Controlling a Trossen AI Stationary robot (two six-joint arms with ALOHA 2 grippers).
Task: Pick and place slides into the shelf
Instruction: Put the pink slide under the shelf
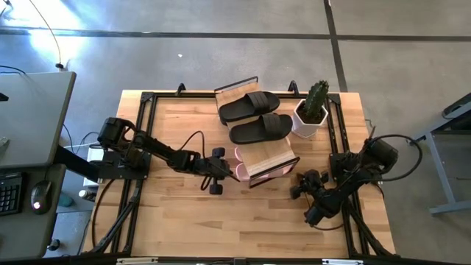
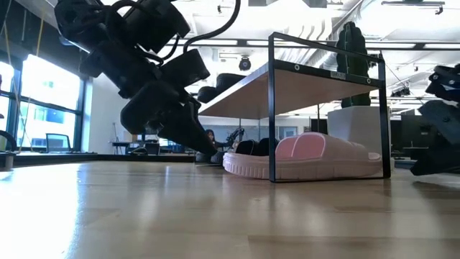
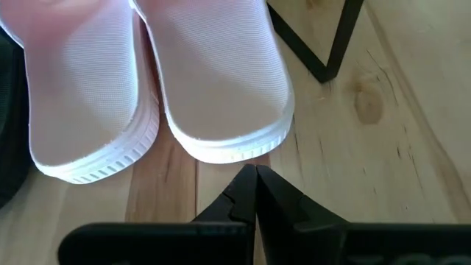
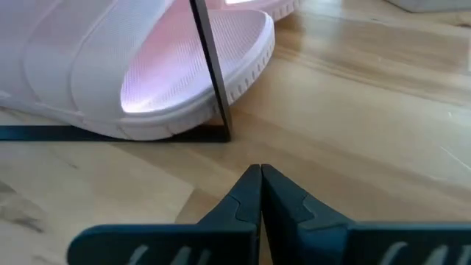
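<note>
You have the shelf standing near the middle of the bench, toward its far edge, with its solid top level and its long axis running from the far edge toward the near one. Two black slides lie side by side across the upper tier, long axes parallel to the bench's far edge. The pink slides sit on the bench under the near end of the shelf, ends poking out past the frame toward your left hand. That hand hovers low just beside them, fingers pressed together and holding nothing. Your right hand waits near the bench's right edge, fingers also closed and empty. A white pot with a cactus stands at the far right corner, touching the shelf frame or just beside it. The bench is pale wood planks; grey concrete floor surrounds it. Only the low view shows the room behind, with windows and ceiling lights. Both wrist views show the ribbed edges of both pink soles
</note>
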